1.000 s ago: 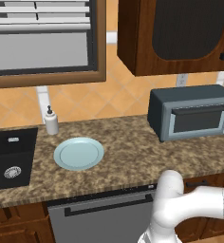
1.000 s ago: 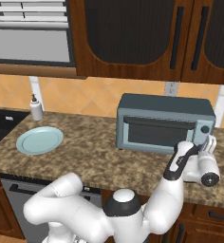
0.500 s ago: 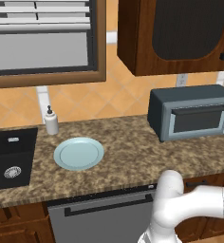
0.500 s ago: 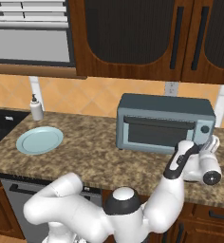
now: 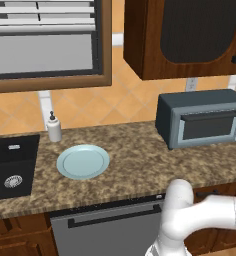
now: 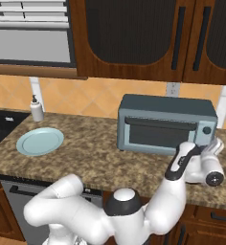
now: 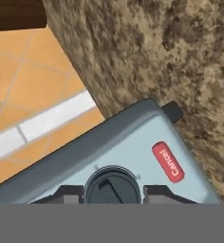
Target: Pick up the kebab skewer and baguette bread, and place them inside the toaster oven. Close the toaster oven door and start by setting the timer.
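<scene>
matt grey toaster oven (image 6: 165, 123), speckled stone counter (image 6: 96, 153)

— What do we have up close?

— The toaster oven (image 7: 133, 152), its light grey control panel turned at an angle. We see a round dark timer knob (image 7: 112, 186) low on that panel, with a red "Cancel" button (image 7: 168, 162) just beside it.

— And the tool (image 7: 112, 192)?

— Its two dark fingertips (image 7: 66, 193) sit either side of the knob, close against it.

— Around the oven?

— The speckled brown surface (image 7: 171, 57) beyond it, orange tiles (image 7: 33, 80) next to that.
</scene>
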{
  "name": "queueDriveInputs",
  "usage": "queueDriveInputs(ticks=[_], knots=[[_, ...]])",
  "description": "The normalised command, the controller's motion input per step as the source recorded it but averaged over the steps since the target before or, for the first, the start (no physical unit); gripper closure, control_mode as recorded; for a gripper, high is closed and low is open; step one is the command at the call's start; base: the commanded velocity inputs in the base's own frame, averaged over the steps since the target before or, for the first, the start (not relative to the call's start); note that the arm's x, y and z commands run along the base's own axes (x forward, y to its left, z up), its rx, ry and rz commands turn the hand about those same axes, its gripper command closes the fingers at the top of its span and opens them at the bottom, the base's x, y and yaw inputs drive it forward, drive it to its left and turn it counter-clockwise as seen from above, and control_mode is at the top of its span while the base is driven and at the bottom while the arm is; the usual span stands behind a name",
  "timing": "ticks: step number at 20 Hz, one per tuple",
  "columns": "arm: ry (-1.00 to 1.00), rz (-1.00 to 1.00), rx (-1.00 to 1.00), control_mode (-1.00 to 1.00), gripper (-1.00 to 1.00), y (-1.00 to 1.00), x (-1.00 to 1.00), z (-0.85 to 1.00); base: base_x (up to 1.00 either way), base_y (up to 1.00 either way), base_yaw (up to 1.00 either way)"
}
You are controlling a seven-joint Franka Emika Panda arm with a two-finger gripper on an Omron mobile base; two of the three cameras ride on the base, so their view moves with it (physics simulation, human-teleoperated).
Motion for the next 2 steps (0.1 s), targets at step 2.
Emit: queueDriveInputs(ticks=[2], knots=[[0.0,0.0,0.17,-1.0,1.0,0.33,0.0,0.17,0.0,0.0,0.0]])
